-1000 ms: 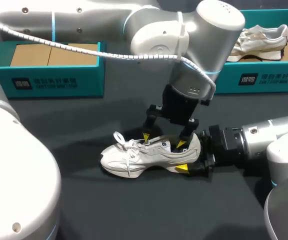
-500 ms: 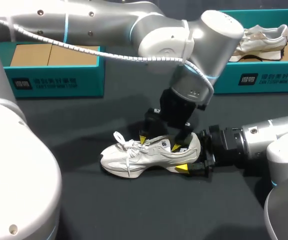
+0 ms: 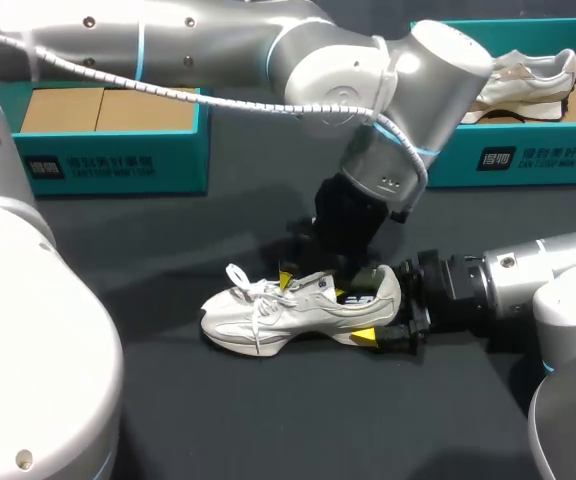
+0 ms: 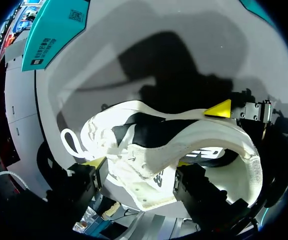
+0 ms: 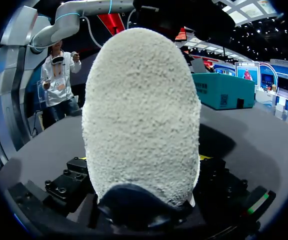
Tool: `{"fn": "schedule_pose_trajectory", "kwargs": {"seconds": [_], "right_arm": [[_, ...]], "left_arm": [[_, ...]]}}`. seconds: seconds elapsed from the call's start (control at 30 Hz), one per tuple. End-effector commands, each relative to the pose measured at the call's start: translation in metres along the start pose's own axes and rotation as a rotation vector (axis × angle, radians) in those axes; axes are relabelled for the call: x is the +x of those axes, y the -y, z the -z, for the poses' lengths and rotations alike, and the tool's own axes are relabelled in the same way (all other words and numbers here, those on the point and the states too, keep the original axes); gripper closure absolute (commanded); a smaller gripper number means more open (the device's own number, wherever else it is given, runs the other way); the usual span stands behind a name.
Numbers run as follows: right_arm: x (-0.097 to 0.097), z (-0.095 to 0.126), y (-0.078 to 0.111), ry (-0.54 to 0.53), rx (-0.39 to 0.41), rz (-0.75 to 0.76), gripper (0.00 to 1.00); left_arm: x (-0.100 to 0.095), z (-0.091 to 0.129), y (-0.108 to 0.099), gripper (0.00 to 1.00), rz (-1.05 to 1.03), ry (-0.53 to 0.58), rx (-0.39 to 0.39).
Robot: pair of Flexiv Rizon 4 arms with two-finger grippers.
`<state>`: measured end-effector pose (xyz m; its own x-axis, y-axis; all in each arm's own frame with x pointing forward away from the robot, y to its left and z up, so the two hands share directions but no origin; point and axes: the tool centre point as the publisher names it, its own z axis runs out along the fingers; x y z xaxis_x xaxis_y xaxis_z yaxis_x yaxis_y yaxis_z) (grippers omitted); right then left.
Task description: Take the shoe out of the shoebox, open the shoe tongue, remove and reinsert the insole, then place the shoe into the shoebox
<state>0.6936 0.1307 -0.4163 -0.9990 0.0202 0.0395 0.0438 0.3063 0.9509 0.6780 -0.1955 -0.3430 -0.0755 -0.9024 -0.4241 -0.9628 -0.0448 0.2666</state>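
Observation:
A white shoe (image 3: pixel 288 308) lies on the dark table, toe to the left. My right gripper (image 3: pixel 383 315) comes in from the right and is shut on the shoe's heel (image 5: pixel 141 115), which fills the space between its fingers. My left gripper (image 3: pixel 313 286) slants down over the shoe's mouth. It is open, one yellow tip at the laces and one inside the opening. The tongue (image 4: pixel 139 172) lies between its fingers (image 4: pixel 96 162). On the near side of the shoe, at the heel, one right fingertip (image 4: pixel 219 109) shows.
A teal shoebox (image 3: pixel 108 160) with a brown bottom stands at the back left. A second teal box (image 3: pixel 528 158) at the back right holds another pale shoe (image 3: pixel 523 80). Bare table lies in front of the shoe.
My left gripper has come down onto the shoe's mouth and its fingers have drawn closer together. The right gripper and the shoe have stayed put.

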Motion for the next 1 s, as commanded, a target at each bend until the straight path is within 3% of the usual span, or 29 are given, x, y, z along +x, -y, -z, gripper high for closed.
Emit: {"fn": "schedule_pose_trajectory", "kwargs": {"seconds": [0.03, 0.43, 0.5, 0.63, 0.7, 1.0], "right_arm": [[0.001, -0.001, 0.000, 0.000, 0.005, 0.000, 1.00], [0.001, -0.001, 0.000, 0.000, 0.005, 0.000, 1.00], [0.001, -0.001, 0.000, 0.000, 0.005, 0.000, 1.00], [0.001, -0.001, 0.000, 0.000, 0.005, 0.000, 1.00], [0.001, -0.001, 0.000, 0.000, 0.005, 0.000, 1.00], [0.001, -0.001, 0.000, 0.000, 0.005, 0.000, 1.00]], "left_arm": [[-0.003, 0.001, -0.001, 0.43, 0.003, 0.000, 0.004], [-0.013, 0.010, -0.014, 0.64, -0.025, -0.008, 0.010], [-0.015, 0.011, -0.017, 0.75, -0.025, -0.008, 0.016], [-0.019, 0.012, -0.022, 0.85, -0.022, -0.006, 0.024], [-0.023, 0.014, -0.024, 0.99, -0.018, -0.012, 0.030], [-0.052, 0.009, -0.028, 1.00, 0.045, -0.097, 0.043]]}}
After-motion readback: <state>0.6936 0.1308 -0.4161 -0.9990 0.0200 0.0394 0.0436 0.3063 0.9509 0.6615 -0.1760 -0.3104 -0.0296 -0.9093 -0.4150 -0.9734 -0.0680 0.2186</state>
